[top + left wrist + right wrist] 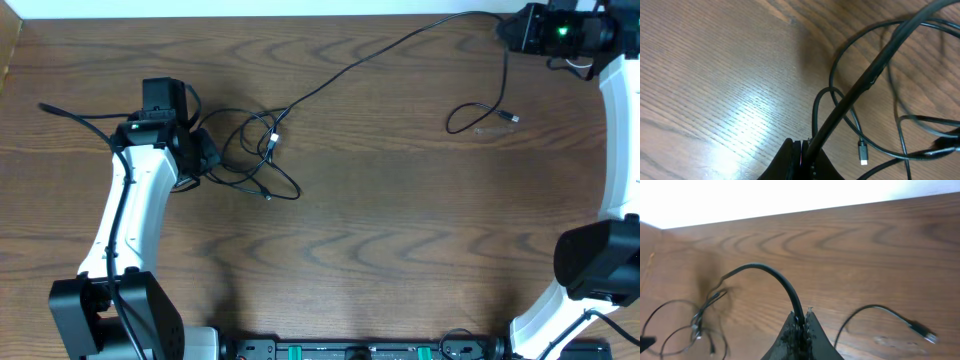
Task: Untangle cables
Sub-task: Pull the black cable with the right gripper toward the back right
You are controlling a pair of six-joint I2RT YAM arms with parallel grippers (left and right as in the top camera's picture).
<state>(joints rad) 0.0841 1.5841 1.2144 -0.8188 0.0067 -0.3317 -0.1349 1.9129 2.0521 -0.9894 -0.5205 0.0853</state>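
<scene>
The black cables [272, 140] lie tangled at the bench's [380, 230] left-centre. The left end effector [807, 150] is clamped on 1 strand there. The right end effector [802, 322] is clamped on another strand at the far right corner.

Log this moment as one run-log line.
left gripper: shut on looped cable beside tangle | right gripper: shut on long cable, far right corner | tangle: not undone | plug end: loose on table
</scene>
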